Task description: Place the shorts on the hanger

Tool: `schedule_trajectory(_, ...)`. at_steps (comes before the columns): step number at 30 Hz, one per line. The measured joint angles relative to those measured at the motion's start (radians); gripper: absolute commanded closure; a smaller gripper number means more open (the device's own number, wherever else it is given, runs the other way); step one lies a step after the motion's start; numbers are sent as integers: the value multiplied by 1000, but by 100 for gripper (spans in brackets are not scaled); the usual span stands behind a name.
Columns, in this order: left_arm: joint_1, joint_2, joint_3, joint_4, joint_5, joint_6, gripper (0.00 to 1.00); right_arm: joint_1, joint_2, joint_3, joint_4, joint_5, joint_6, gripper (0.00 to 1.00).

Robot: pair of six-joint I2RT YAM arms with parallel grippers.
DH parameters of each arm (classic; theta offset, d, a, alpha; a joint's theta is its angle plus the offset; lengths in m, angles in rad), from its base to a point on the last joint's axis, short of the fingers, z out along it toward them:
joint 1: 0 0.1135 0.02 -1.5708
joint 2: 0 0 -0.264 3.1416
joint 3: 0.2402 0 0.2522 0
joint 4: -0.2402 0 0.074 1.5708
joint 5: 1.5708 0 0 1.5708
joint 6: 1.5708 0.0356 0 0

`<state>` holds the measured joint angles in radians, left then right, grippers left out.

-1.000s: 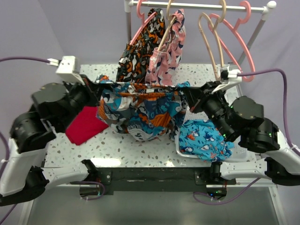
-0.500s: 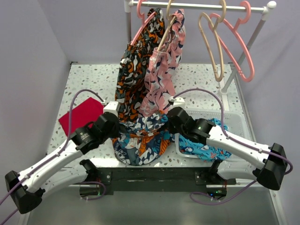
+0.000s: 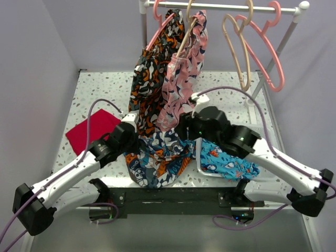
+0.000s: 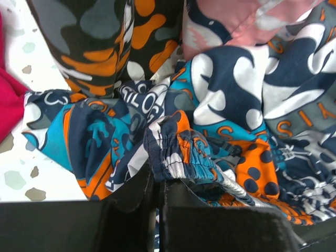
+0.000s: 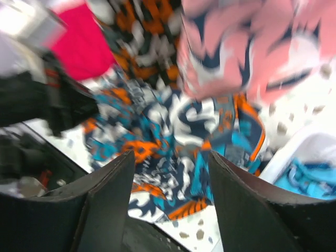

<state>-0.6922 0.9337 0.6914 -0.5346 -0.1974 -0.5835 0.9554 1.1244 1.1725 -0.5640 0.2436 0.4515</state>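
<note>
The shorts [image 3: 160,157], in a bold blue, orange, black and white print, lie bunched on the table near its front edge. My left gripper [image 3: 135,137] is shut on their gathered waistband [image 4: 178,149] at the heap's left side; in the left wrist view the jaws [image 4: 157,181] meet with the fabric pinched at their tips. Just right of and above the heap, my right gripper [image 3: 185,131] is open and holds nothing. The right wrist view is blurred and shows the shorts [image 5: 173,131] below the spread jaws [image 5: 170,181]. The cream hanger [image 3: 244,84] hangs bare on the rail.
Black-orange shorts [image 3: 152,68] and pink patterned shorts [image 3: 184,68] hang from the rail [image 3: 220,6] right behind the heap. A pink hanger hangs at the right. A red cloth [image 3: 89,131] lies at the left. Turquoise shorts [image 3: 228,163] fill a white tray [image 3: 265,136].
Both arms came down from holding the shorts spread up high. The right gripper opened and let go, and the shorts now sag in a heap held only by the left.
</note>
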Motion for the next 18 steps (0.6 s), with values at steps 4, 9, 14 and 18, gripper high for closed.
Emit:
schedule_trajectory(4,6,30,22,13,13,0,99,0,-89,140,-16,50,-66,36)
schedule_trajectory(9,7,45,25,19,34,0,99,-4,-42,433,-20,213,-183,36)
schedule_trajectory(14,7,45,34,17,34,1,99,-130,132,735,-58,278,-272,39)
schedule_trajectory(18,8,44,60,14,34,5,98,-288,239,806,-105,275,-290,39)
